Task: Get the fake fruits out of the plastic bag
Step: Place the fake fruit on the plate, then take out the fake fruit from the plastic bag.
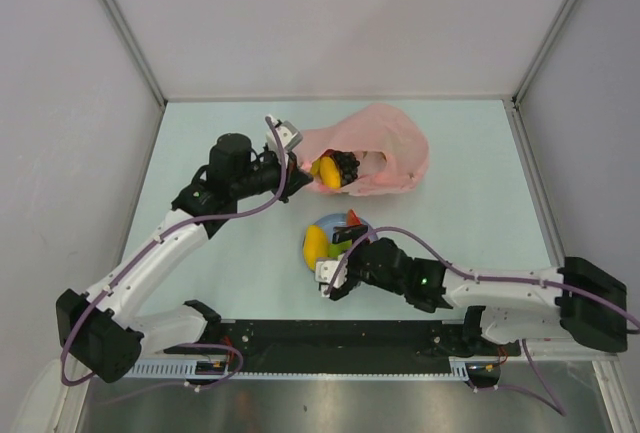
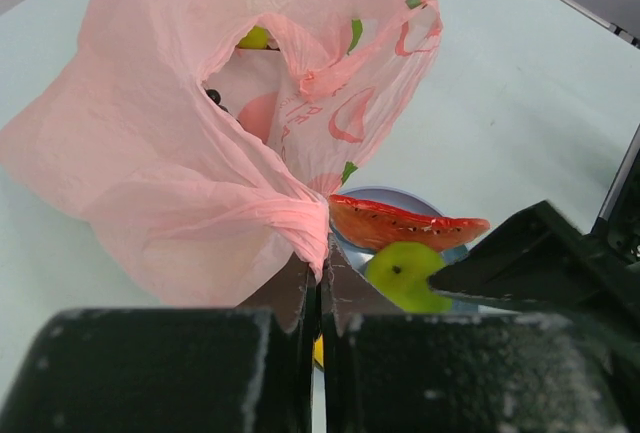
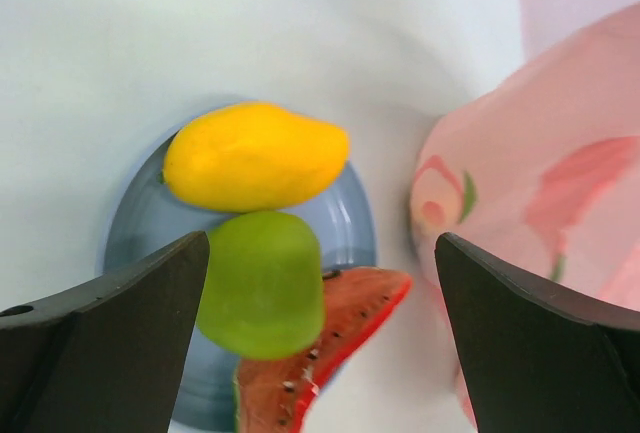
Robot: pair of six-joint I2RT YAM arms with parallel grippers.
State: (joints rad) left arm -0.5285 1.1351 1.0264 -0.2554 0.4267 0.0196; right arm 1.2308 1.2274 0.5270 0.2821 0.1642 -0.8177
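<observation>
Pink plastic bag [image 1: 390, 153] lies crosswise, mouth facing left.

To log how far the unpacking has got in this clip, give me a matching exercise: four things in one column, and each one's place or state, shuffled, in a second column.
Things:
1. grape bunch
2. watermelon slice
3. left pincer
4. right pincer

Place or state:
a. open, above the blue plate
b. shut on a fold of the pink bag
c. in the mouth of the pink bag
d. lying on the blue plate

Pairs: 1-c, 2-d, 3-b, 4-a
</observation>
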